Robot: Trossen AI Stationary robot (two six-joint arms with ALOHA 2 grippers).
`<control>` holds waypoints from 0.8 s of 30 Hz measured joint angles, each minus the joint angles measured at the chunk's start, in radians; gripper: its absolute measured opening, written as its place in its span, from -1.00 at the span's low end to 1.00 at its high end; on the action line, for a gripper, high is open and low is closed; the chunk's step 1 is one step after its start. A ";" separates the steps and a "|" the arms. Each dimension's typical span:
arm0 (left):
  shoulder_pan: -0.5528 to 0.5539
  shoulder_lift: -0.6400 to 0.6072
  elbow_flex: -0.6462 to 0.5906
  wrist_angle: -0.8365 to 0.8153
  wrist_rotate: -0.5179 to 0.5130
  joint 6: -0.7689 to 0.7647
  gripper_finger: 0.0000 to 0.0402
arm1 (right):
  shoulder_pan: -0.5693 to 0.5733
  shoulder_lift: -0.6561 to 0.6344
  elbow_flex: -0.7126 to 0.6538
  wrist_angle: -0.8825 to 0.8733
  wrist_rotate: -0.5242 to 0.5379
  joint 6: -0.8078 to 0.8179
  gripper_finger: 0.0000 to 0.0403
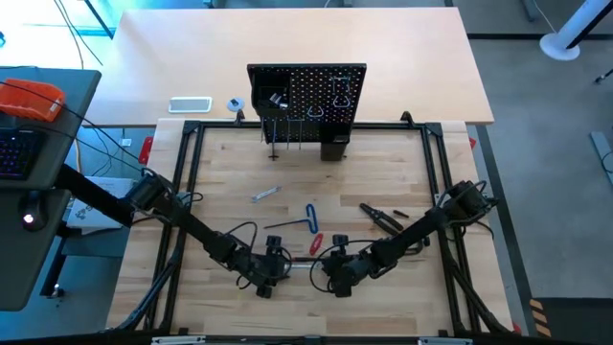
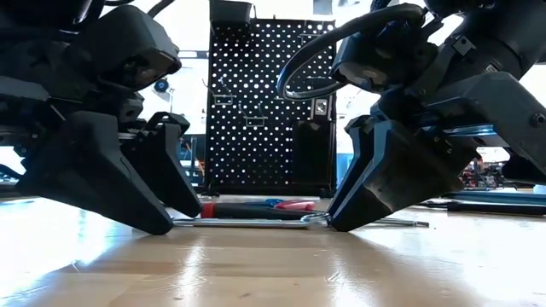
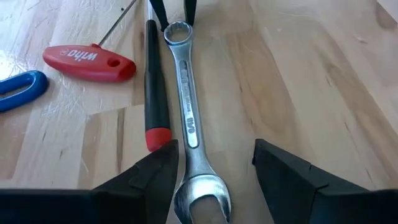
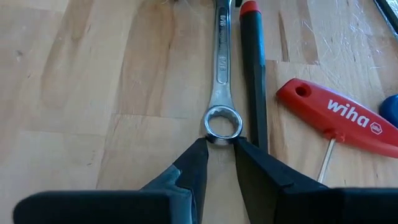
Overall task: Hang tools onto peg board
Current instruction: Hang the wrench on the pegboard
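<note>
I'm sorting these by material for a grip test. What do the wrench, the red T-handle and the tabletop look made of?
Wrench: polished, chrome-like metal; it mirrors light and carries stamped lettering.
Red T-handle: probably smooth molded plastic, glossy, with white printed "wiha" and a thin metal shaft.
Tabletop: light wood planks, grain and seams visible, with a slight sheen that suggests varnish.

Pale wooden table [image 1: 287,38], dark side desk [image 1: 57,144] with keyboard [image 1: 14,153], grey floor [image 1: 546,115]
</note>
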 joint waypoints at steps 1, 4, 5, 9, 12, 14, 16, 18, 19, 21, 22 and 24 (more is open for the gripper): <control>-0.001 -0.001 0.000 0.001 -0.005 0.000 0.01 | 0.000 0.000 0.000 0.000 0.000 0.000 -0.59; -0.002 -0.003 0.000 -0.005 -0.011 0.000 0.01 | 0.000 0.000 0.000 0.004 0.000 0.000 -0.59; -0.002 -0.003 0.000 -0.011 -0.013 0.000 0.01 | 0.000 0.000 0.000 0.005 -0.004 0.000 -0.59; -0.002 -0.004 0.000 -0.021 -0.014 -0.008 0.01 | 0.002 -0.011 -0.001 -0.004 -0.015 0.003 -0.59; -0.002 -0.004 0.000 -0.022 -0.014 -0.009 0.01 | 0.008 -0.032 -0.003 -0.014 -0.034 0.000 -0.59; -0.002 -0.004 0.000 -0.022 -0.014 -0.009 0.01 | 0.009 -0.046 -0.003 -0.016 -0.033 -0.005 -0.59; -0.001 -0.004 0.000 -0.023 -0.012 -0.011 0.01 | 0.009 -0.056 -0.003 -0.014 -0.026 -0.012 -0.57; -0.001 -0.004 -0.001 -0.024 -0.007 -0.025 0.01 | 0.009 -0.058 -0.003 -0.005 -0.015 -0.018 -0.54; -0.001 -0.004 -0.001 -0.024 -0.006 -0.026 0.01 | 0.009 -0.058 -0.003 0.002 -0.007 -0.019 -0.52; -0.001 -0.004 -0.001 -0.024 -0.005 -0.027 0.01 | 0.009 -0.058 -0.003 0.025 -0.002 -0.023 -0.48; -0.001 -0.004 -0.001 -0.024 -0.005 -0.029 0.01 | 0.009 -0.058 -0.002 0.035 -0.002 -0.026 -0.46; -0.001 -0.004 -0.001 -0.025 -0.003 -0.035 0.01 | 0.008 -0.058 -0.002 0.045 0.008 -0.035 -0.45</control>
